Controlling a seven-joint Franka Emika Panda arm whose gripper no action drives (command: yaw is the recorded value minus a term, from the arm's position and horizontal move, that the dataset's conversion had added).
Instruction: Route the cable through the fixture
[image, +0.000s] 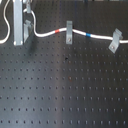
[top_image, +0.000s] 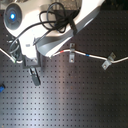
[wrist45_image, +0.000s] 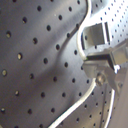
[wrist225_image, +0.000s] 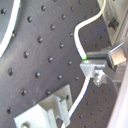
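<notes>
The white cable (image: 50, 33) runs across the back of the black board, with a red band (image: 61, 31) and a blue band (image: 89, 35). Its left end loops behind my gripper (image: 20, 40). The fixture (image: 27, 25), a small slanted grey clip, stands right beside the gripper at the first exterior view's upper left. In the second exterior view the arm hides it; the gripper (top_image: 33, 70) and cable (top_image: 92, 56) show. In both wrist views the fingers (wrist45_image: 95, 62) (wrist225_image: 97, 62) are shut on the cable (wrist45_image: 80, 42) (wrist225_image: 77, 42), with a grey clip (wrist45_image: 97, 32) close by.
A slim upright grey clip (image: 68, 31) holds the cable between the bands, and a broader grey clip (image: 115, 40) holds it at the first exterior view's right. Both also show in the second exterior view (top_image: 71, 54) (top_image: 106, 62). Another grey clip (wrist225_image: 45, 112) shows in the second wrist view.
</notes>
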